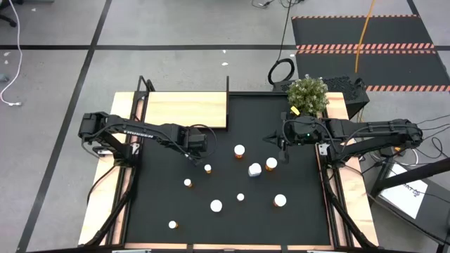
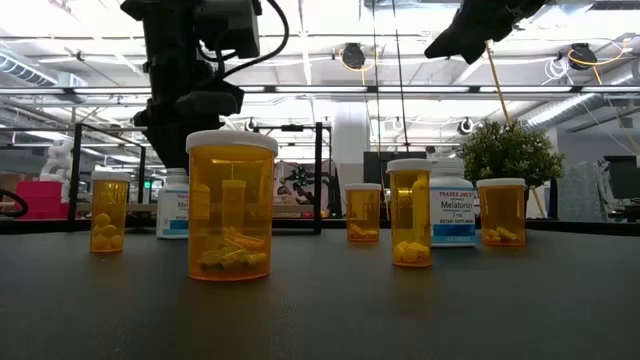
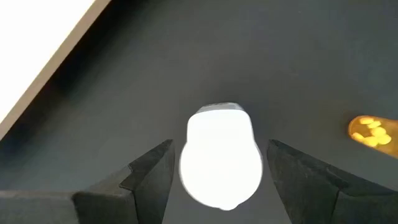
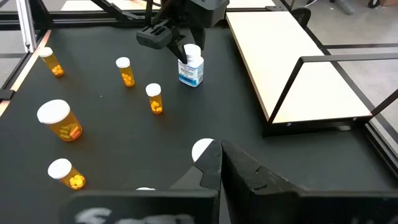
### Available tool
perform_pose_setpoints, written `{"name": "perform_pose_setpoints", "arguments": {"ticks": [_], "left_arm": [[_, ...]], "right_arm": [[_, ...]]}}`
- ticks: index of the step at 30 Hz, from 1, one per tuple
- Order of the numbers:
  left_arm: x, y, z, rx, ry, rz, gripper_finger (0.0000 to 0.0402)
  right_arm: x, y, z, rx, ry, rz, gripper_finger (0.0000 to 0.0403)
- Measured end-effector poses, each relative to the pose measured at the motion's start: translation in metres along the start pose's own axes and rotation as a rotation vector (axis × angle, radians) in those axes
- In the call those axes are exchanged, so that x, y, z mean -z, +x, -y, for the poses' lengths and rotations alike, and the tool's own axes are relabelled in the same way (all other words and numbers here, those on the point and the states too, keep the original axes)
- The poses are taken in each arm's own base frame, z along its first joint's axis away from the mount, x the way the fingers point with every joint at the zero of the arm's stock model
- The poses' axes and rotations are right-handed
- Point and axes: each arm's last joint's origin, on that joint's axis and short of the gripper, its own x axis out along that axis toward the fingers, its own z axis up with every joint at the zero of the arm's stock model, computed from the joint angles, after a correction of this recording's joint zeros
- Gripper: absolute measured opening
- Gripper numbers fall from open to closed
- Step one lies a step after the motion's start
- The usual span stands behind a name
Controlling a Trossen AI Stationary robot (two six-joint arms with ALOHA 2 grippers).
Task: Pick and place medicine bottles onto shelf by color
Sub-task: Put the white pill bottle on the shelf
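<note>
While the high view shows the left gripper (image 1: 194, 156) beside the light-wood shelf (image 1: 186, 109) at the black mat's (image 1: 302, 211) far-left corner, the right gripper (image 1: 271, 138) waits pinched together. Low view: a white bottle (image 2: 452, 211) reads "Trader Joe's Melatonin". Left wrist: parted fingers (image 3: 152, 171) straddle a white-capped bottle (image 3: 221, 154), apart from it.

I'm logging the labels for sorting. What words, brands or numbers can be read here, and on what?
"TRADER JOE'S" and "Melatonin": white bottle, right of centre in the low view.
"Melatonin": second white bottle, under the left gripper; its other print is too small.
White lettering along the left arm: too small to read.
Orange bottles: no labels.
</note>
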Motion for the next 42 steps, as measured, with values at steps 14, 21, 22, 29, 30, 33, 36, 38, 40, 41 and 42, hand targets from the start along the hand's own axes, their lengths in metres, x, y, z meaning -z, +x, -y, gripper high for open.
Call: {"name": "perform_pose_setpoints", "arguments": {"ticks": [14, 21, 22, 29, 30, 33, 36, 38, 40, 41, 42], "left_arm": [[-0.004, 0.013, 0.0, 0.011, 0.05, -0.061, 0.0227], [-0.004, 0.012, 0.001, 0.033, 0.122, -0.069, 0.0173], [-0.004, 0.01, 0.0, 0.041, 0.135, -0.074, 0.0173], [-0.008, -0.006, 0.004, 0.127, 0.278, -0.121, 0.0195], [-0.01, -0.011, 0.004, 0.131, 0.312, -0.124, 0.0195], [-0.015, -0.027, 0.004, 0.133, 0.421, -0.132, 0.0186], [-0.019, -0.048, 0.002, 0.123, 0.55, -0.147, 0.0175], [-0.023, -0.064, 0.001, 0.103, 0.629, -0.144, 0.0175], [-0.027, -0.078, -0.001, 0.081, 0.696, -0.121, 0.0181], [-0.028, -0.084, -0.002, 0.063, 0.73, -0.112, 0.0185], [-0.03, -0.09, -0.004, 0.048, 0.764, -0.104, 0.019]], "right_arm": [[0.0, 0.0, 0.0, -0.002, -0.016, -0.001, 0.0], [0.0, 0.0, 0.0, -0.003, -0.022, -0.001, 0.0], [0.0, 0.0, 0.0, -0.003, -0.022, -0.001, 0.0], [0.0, 0.0, 0.0, -0.003, -0.026, -0.001, 0.0], [0.0, 0.0, 0.0, -0.003, -0.026, -0.001, 0.0], [0.0, 0.0, 0.0, -0.003, -0.026, -0.001, 0.0], [0.0, 0.0, 0.0, -0.003, -0.026, -0.001, 0.0], [0.0, 0.0, 0.0, -0.003, -0.026, -0.001, 0.0], [0.0, 0.0, 0.0, -0.003, -0.029, -0.001, 0.0], [0.0, 0.0, 0.0, -0.003, -0.03, -0.001, 0.0], [0.0, 0.0, 0.0, -0.003, -0.03, -0.001, 0.0]]}}
